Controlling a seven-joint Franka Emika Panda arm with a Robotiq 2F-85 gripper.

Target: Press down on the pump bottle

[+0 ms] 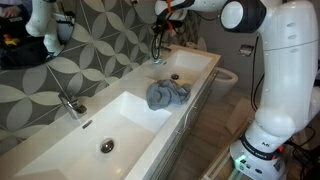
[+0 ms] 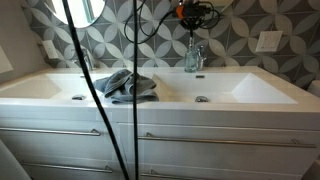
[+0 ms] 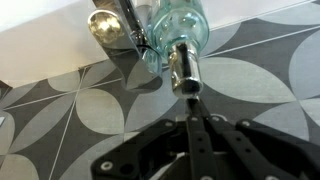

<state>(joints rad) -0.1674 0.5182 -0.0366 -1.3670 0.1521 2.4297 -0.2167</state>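
Note:
The pump bottle point(image 3: 176, 22) is clear glass with a chrome pump head point(image 3: 184, 66). It stands at the back of the vanity, beside a chrome faucet point(image 3: 108, 24), and also shows in an exterior view point(image 2: 194, 57). My gripper point(image 3: 192, 103) is right above the pump. Its two black fingers are pressed together, and their tips are at the pump head's top. In both exterior views the gripper point(image 2: 191, 30) point(image 1: 160, 35) hangs straight over the bottle, against the patterned tile wall. It holds nothing.
A crumpled grey towel point(image 1: 167, 95) point(image 2: 128, 86) lies on the white vanity top point(image 2: 160, 92) between the two basins. A second faucet point(image 1: 70, 103) stands at the other basin. A black cable point(image 2: 85, 70) hangs in front of the camera. A toilet point(image 1: 226, 80) stands beyond the vanity.

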